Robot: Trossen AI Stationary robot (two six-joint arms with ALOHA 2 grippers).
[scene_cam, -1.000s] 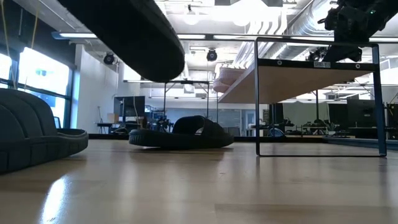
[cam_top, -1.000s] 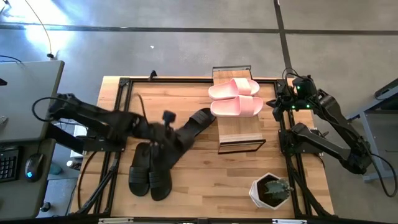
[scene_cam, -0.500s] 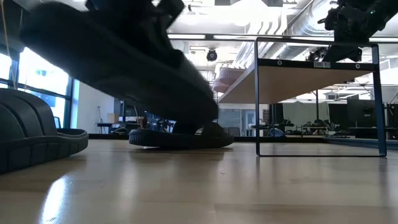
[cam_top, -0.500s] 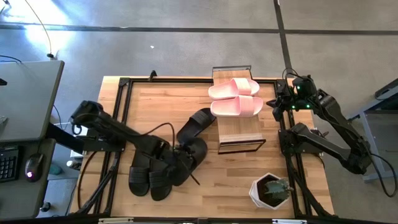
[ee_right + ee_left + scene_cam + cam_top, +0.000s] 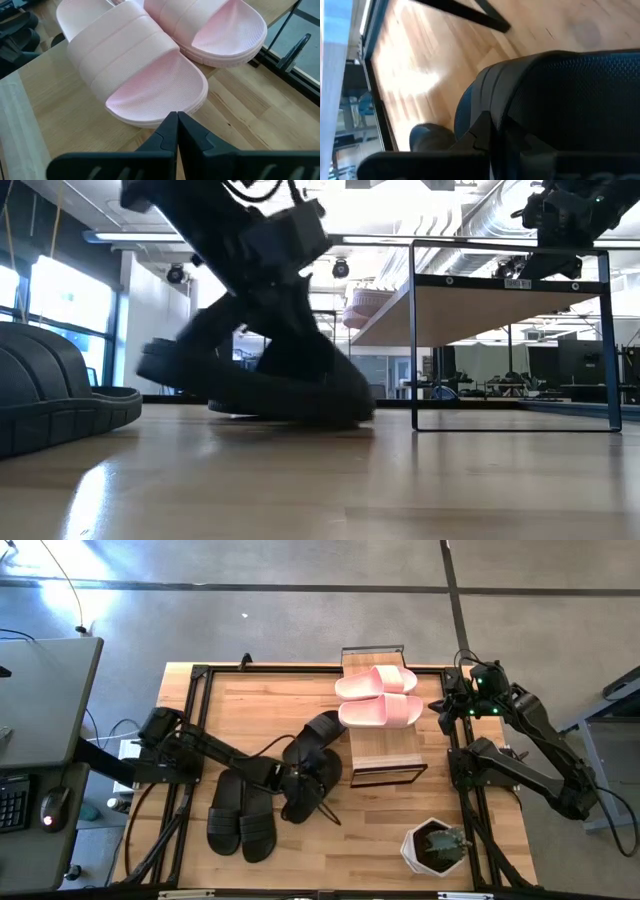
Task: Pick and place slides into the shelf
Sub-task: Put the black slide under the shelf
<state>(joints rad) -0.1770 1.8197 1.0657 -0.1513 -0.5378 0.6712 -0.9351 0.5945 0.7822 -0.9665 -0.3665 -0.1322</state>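
My left gripper (image 5: 288, 778) is shut on a black slide (image 5: 312, 782) low over the table's middle, just left of the shelf (image 5: 385, 755). A second black slide (image 5: 320, 730) lies beyond it, by the shelf's left side. A black pair (image 5: 240, 818) lies sole-down on the near left. The pink pair (image 5: 378, 697) rests sole-down on the shelf's top plank. My right gripper (image 5: 441, 706) waits shut and empty beside the pink pair's right end, as the right wrist view (image 5: 176, 121) shows. My left gripper holds the black slide at its left side (image 5: 485, 100), coming from the table's left and slanting down. The slide covers the lower right of the wrist view and hides which part the fingers have. In the low view the slide (image 5: 250, 385) is tilted, its shelf-side end down at the tabletop.
A potted plant in a white pot (image 5: 435, 845) stands at the near right. The table's black frame rails (image 5: 195, 720) run along its left and right sides. Bare wood lies in the far left part of the table (image 5: 260, 705).
My left gripper has swung with the black slide toward the table's right, to the shelf, and gone down. The slide, held high above the table a second ago, now sits low with one end at the tabletop, in front of the second black slide.
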